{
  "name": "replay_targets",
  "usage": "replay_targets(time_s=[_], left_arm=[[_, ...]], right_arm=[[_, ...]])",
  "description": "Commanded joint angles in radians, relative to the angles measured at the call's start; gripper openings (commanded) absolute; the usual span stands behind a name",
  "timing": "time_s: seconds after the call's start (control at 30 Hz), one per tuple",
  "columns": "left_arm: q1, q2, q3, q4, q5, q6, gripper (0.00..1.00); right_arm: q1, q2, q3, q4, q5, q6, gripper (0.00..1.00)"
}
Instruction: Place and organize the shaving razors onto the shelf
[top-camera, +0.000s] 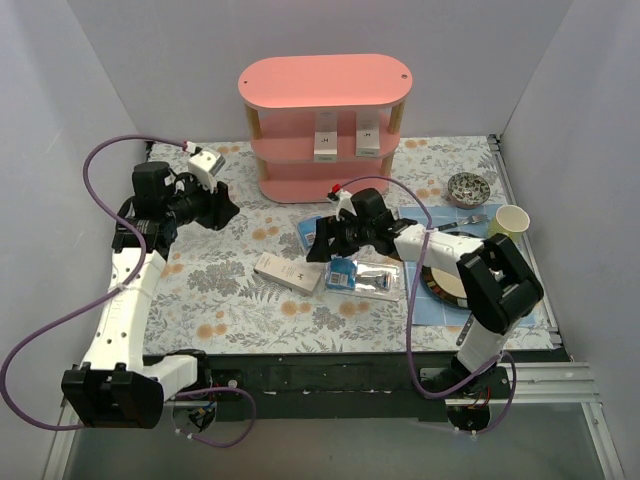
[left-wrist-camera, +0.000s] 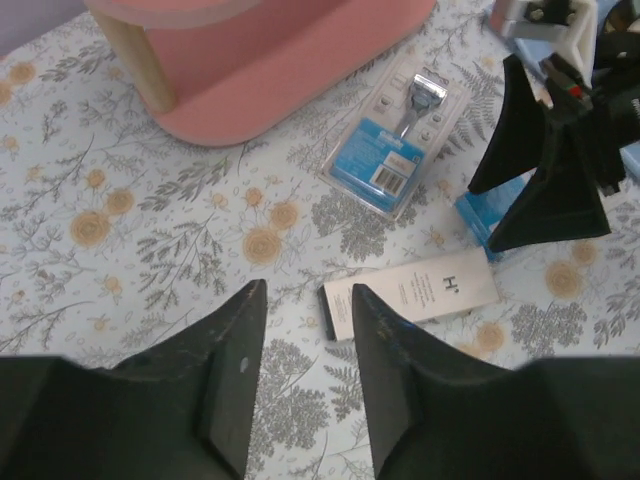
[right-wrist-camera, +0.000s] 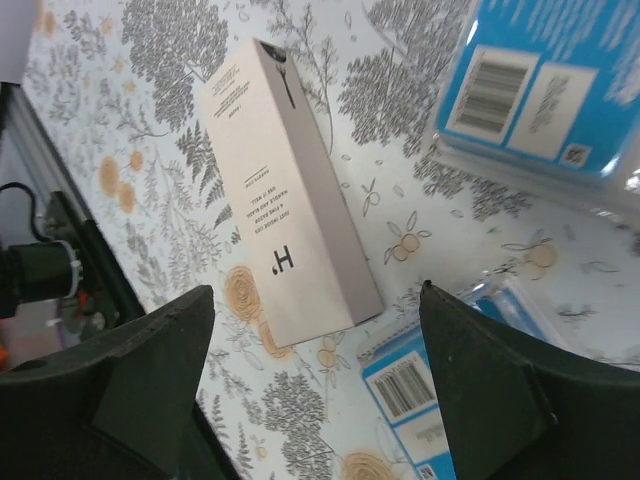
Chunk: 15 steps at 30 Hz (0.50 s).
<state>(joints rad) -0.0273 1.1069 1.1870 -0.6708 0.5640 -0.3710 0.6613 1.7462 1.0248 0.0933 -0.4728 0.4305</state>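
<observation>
Right wrist: my spread, empty right pincer (right-wrist-camera: 315, 292) hangs over the slim white razor box (right-wrist-camera: 285, 190). Its long axis slants across the gap.

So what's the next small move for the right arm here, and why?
Probably lower the right gripper onto the white Harry's box and close. Its jaws stand wide open above that box, which lies flat on the table, while two matching boxes already stand on the shelf.

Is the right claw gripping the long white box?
No, the right gripper stands wide open above the white box, which lies flat with both fingers clear of it.
</observation>
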Motion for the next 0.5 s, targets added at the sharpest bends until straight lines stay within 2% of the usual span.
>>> replay_targets(time_s=[0.0,0.03,0.13,0.23,0.27,0.3,0.33,0.47], left_arm=[[-0.014,0.024,-0.044,0.283,0.08,-0.08,0.16],[-0.038,0.033,-0.052,0.328,0.083,-0.112,0.0],[-0.1,0.077,-0.075,0.502,0.065,-0.173,0.0],[-0.161,0.152,-0.05,0.612,0.016,-0.219,0.0],[-0.175,0.203,-0.041,0.66,-0.008,-0.25,0.0],[-0.192,0.226,-0.024,0.693,-0.03,-0.264,0.0],[-0.221,0.252,-0.014,0.712,-0.051,-0.278,0.0],[-0.298,0.363,0.026,0.81,-0.222,-0.321,0.0]], right_arm=[[-0.002,-0.123,0.083,-0.122,0.184,-0.205,0.88],[-0.002,-0.155,0.084,-0.13,0.241,-0.237,0.87],[-0.002,-0.213,0.075,-0.129,0.336,-0.346,0.79],[-0.008,-0.258,0.069,-0.109,0.372,-0.403,0.51],[-0.011,-0.267,0.066,-0.104,0.372,-0.414,0.26],[-0.012,-0.275,0.066,-0.068,0.381,-0.423,0.12],[-0.014,-0.289,0.067,-0.055,0.402,-0.427,0.03],[-0.019,-0.292,0.092,-0.003,0.442,-0.476,0.01]])
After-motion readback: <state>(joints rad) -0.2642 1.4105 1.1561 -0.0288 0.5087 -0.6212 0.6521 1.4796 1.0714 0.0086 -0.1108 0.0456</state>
